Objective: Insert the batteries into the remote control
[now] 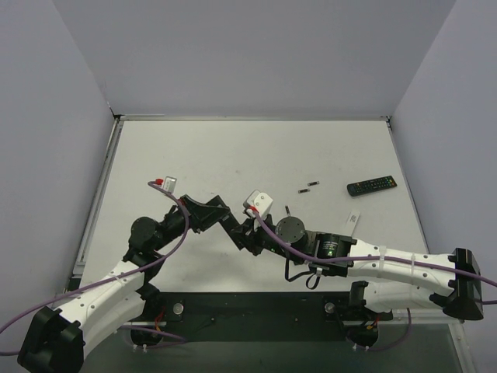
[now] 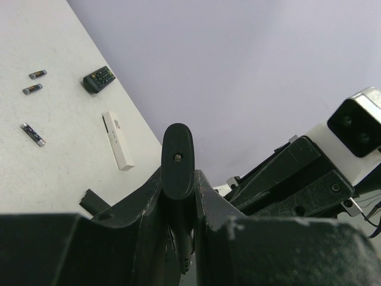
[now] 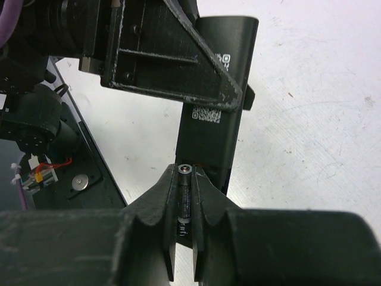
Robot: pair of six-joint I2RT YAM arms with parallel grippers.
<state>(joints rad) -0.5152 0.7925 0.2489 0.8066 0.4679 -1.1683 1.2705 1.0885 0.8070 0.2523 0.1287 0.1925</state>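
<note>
Right wrist: pinches one battery in the right gripper, with the black remote at twelve o'clock. Clamps that remote in the left gripper.

On the table, loose batteries lie left of a remote, a flat strip nearer the front.

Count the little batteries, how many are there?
4. One battery is pinched in the right claw. Two lie close together on the table, another alone nearby. Others may be hidden.
</note>
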